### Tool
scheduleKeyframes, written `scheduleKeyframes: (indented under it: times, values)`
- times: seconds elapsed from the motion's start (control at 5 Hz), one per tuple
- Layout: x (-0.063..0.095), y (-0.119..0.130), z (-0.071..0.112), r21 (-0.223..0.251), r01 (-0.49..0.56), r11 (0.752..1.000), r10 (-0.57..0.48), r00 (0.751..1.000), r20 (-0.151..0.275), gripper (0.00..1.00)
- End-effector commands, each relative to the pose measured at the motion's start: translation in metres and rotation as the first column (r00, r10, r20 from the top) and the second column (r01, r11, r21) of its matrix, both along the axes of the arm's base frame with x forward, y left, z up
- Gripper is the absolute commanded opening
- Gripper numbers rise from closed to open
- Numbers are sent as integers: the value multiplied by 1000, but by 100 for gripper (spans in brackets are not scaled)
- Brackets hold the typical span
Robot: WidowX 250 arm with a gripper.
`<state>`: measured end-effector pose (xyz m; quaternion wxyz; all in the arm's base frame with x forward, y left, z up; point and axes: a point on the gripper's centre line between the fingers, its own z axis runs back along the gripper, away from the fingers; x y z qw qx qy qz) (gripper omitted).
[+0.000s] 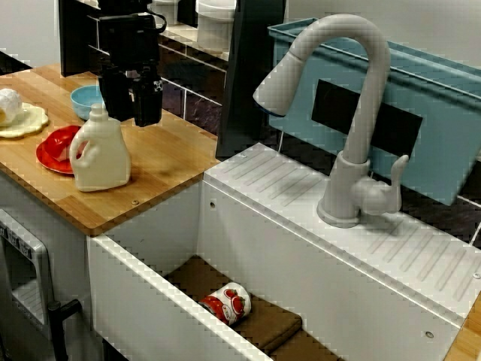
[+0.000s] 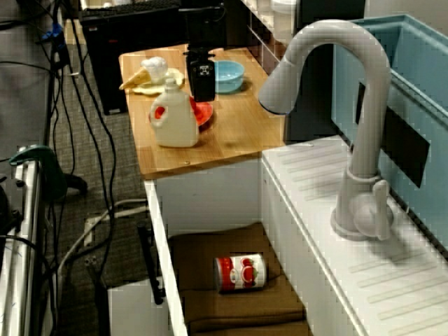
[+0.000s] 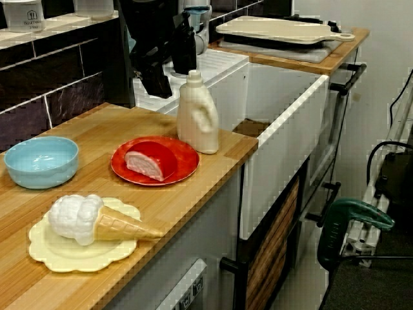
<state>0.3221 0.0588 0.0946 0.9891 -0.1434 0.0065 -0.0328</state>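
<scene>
In the view across the sink, my black gripper hangs over the wooden counter, just behind and above a white detergent bottle. Its two fingers stand apart with nothing between them, so it is open. From the counter's end, the gripper is beside the bottle's cap and slightly behind it, apart from it. A red plate with a slice of red-rimmed food lies against the bottle's base. A light blue bowl sits behind the gripper near the wall.
A toy ice-cream cone lies on a yellow plate at the counter's end. A red-and-white can lies on a brown mat in the white sink. The tall faucet and a blue bin stand behind the sink.
</scene>
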Motion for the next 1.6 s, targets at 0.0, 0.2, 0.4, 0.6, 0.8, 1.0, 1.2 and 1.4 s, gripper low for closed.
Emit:
scheduleKeyframes:
  times: [0.0,0.2,0.4,0.6,0.8,1.0,1.2,1.4]
  values:
    - [-5,-11,34,101,197,975,-214,956,202,100]
    - [-8,-16,33,140,310,940,-335,917,217,100]
    - [-9,-11,32,173,366,914,-398,890,223,100]
    - [-10,-5,30,197,363,911,-401,891,211,100]
    - [-14,4,33,195,314,929,-354,909,223,100]
    - [-21,8,33,182,250,951,-287,932,221,100]
    - [-26,8,32,186,234,954,-273,936,221,100]
    - [-35,8,26,144,144,979,-175,959,225,100]
